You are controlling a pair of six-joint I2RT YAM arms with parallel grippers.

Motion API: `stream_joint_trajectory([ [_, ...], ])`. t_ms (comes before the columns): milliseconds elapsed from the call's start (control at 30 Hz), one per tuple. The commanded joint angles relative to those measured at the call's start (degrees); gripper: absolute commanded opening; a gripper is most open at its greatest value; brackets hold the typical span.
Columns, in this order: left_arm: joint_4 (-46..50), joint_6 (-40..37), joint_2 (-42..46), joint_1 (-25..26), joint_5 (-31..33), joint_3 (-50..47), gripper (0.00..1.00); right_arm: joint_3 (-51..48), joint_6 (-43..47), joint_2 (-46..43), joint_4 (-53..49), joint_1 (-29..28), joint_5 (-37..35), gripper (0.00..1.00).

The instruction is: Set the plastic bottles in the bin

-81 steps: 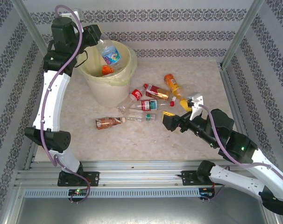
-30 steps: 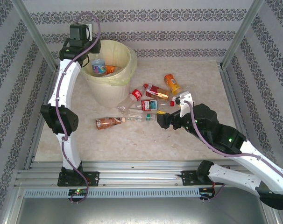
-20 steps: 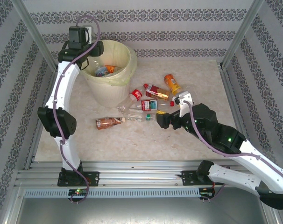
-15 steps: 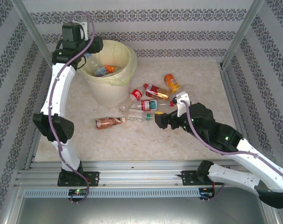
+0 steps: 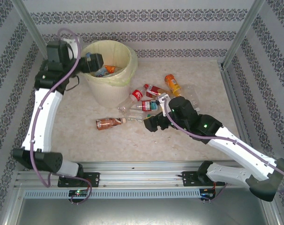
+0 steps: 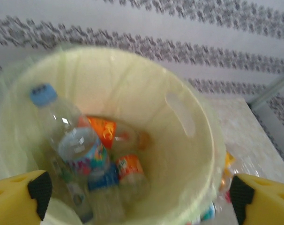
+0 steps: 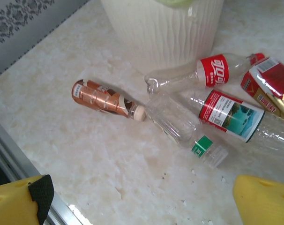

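The cream bin (image 5: 106, 92) with its pale yellow liner stands at the back left. Inside lie several plastic bottles, among them a blue-capped one (image 6: 71, 138) and an orange-labelled one (image 6: 128, 169). My left gripper (image 5: 93, 62) hangs open and holding nothing over the bin's left rim (image 6: 200, 126). On the table lie a brown bottle (image 5: 110, 123), a cola bottle (image 5: 135, 96), a clear red-and-teal-labelled bottle (image 7: 235, 113), a clear green-labelled bottle (image 7: 183, 125) and an orange bottle (image 5: 172, 84). My right gripper (image 5: 154, 123) is open above the table, just near of the green-labelled bottle.
A red flattened bottle (image 5: 157, 92) lies between the cola and orange bottles. Patterned walls and metal posts (image 5: 240, 35) close the table on three sides. An aluminium rail (image 5: 142, 178) runs along the near edge. Bare marble table (image 7: 132, 178) lies under the right gripper.
My left gripper opened and the blue-labelled bottle dropped into the bin; that arm moved down and toward the near side. My right arm moved left toward the clear bottles.
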State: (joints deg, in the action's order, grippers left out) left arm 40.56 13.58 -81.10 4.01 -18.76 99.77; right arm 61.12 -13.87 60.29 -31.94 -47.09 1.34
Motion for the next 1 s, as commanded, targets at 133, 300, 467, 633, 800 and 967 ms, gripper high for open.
stream_joint_trajectory([
  [133,-6.98,7.23,14.73,-0.16,-16.63,-22.45,1.00,-0.80,5.72,7.59,-0.02,1.51,5.31,0.98],
  [300,-16.05,14.78,21.03,0.37,-18.24,-36.09,1.00,-0.05,9.34,14.84,0.39,2.12,4.13,0.98],
  [467,-23.47,19.74,25.37,0.79,-17.20,-46.87,1.00,4.65,13.86,23.77,-3.42,2.59,2.36,0.98],
  [633,-27.05,20.98,25.56,1.91,-17.53,-51.95,1.00,8.48,16.79,30.53,-5.99,2.62,-0.98,0.98],
  [800,-28.20,20.34,25.48,3.70,-15.51,-55.41,1.00,11.39,19.69,36.45,-7.32,4.42,-1.11,0.98],
  [967,-30.87,21.15,25.59,5.19,-15.20,-58.18,1.00,14.22,21.41,41.83,-8.29,6.16,-0.38,0.98],
])
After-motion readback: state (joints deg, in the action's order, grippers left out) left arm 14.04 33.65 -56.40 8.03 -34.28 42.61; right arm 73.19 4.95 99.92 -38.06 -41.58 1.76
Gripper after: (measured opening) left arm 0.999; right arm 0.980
